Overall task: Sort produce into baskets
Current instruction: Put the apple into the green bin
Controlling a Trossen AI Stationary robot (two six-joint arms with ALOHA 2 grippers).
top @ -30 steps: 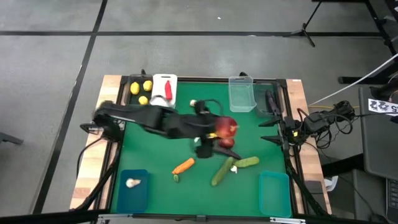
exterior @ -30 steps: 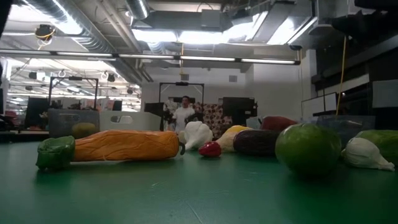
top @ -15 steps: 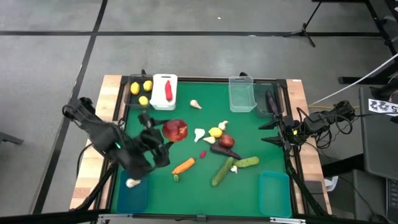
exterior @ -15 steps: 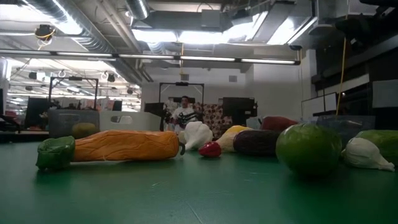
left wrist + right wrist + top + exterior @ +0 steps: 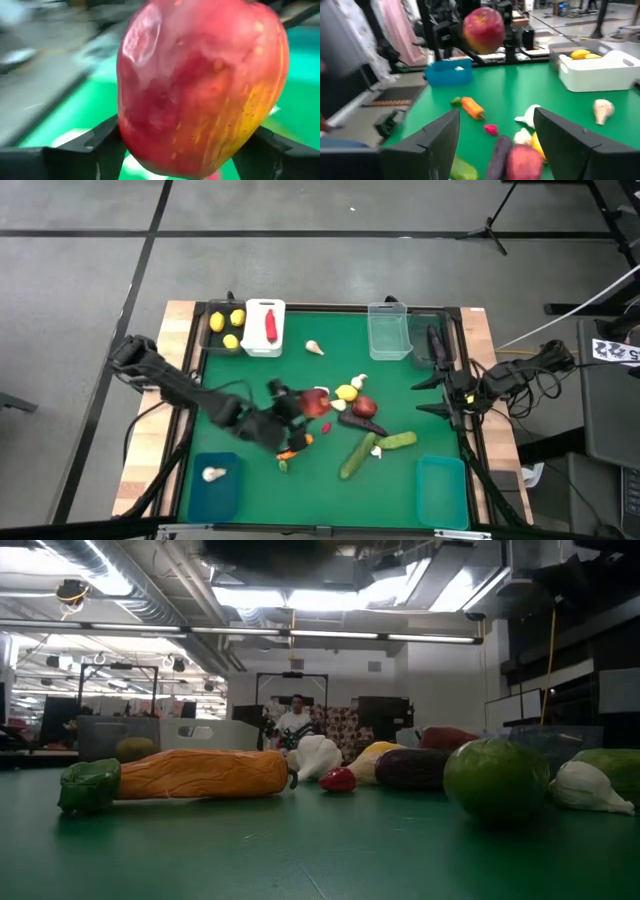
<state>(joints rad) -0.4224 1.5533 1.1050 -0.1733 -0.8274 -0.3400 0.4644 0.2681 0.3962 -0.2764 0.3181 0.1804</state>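
From above, the left gripper [image 5: 305, 408] hangs over the middle of the green worktop [image 5: 300, 490], its fingers clamped on a round red apple [image 5: 316, 402]. Just beside it lie a yellow lemon [image 5: 346, 392], a second red fruit [image 5: 364, 406], a dark purple eggplant [image 5: 360, 422], an orange carrot [image 5: 296, 444] and two green cucumbers [image 5: 356, 459]. One teal-blue plastic bin [image 5: 214, 485] at the near left corner holds a white garlic bulb [image 5: 212, 474]. The right gripper [image 5: 436, 395] waits at the right edge, fingers apart.

At worktop level, the carrot [image 5: 200, 774] lies lengthwise in front, a cucumber's [image 5: 495, 778] rounded end to its right.

Past the left wrist, dark fingers [image 5: 97, 145] press both sides of the apple [image 5: 200, 85].

Past the right wrist, the apple [image 5: 483, 23] shows held well above the worktop, near the teal bin [image 5: 448, 73].
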